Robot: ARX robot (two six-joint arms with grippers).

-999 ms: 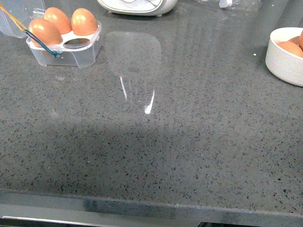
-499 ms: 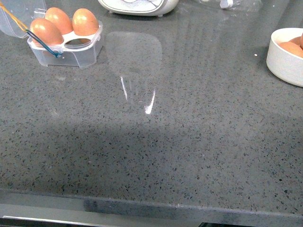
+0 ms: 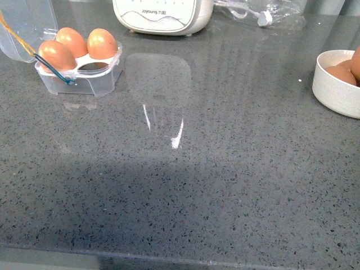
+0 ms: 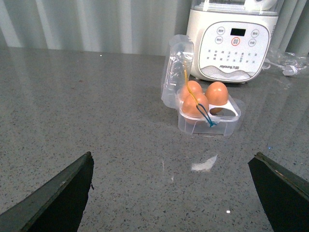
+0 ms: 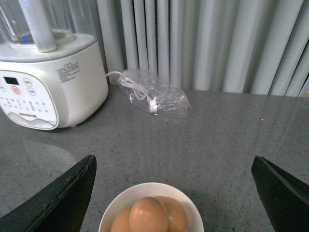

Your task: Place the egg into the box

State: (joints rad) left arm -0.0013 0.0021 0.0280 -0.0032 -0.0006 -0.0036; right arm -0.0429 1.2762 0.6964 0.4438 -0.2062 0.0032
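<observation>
The clear box (image 3: 79, 76) stands at the far left of the grey counter, its lid (image 3: 22, 25) open. It holds three orange-brown eggs (image 3: 72, 40); one front cup (image 3: 91, 64) is empty. The left wrist view shows the box (image 4: 212, 123) ahead of my open, empty left gripper (image 4: 172, 157), well apart from it. My open, empty right gripper (image 5: 172, 160) hovers over a white bowl (image 5: 120, 203) with more eggs; the topmost egg (image 5: 148, 215) lies between and below the fingers. Neither gripper shows in the front view.
The white bowl (image 3: 332, 90) sits at the counter's right edge in the front view. A white blender base (image 3: 163, 14) stands at the back, with a clear plastic bag (image 3: 264, 11) holding a cord beside it. Grey curtains hang behind.
The front view has shifted: box, bowl and blender now sit lower in the picture and more of the blender shows. Nothing on the counter has moved relative to the rest.
</observation>
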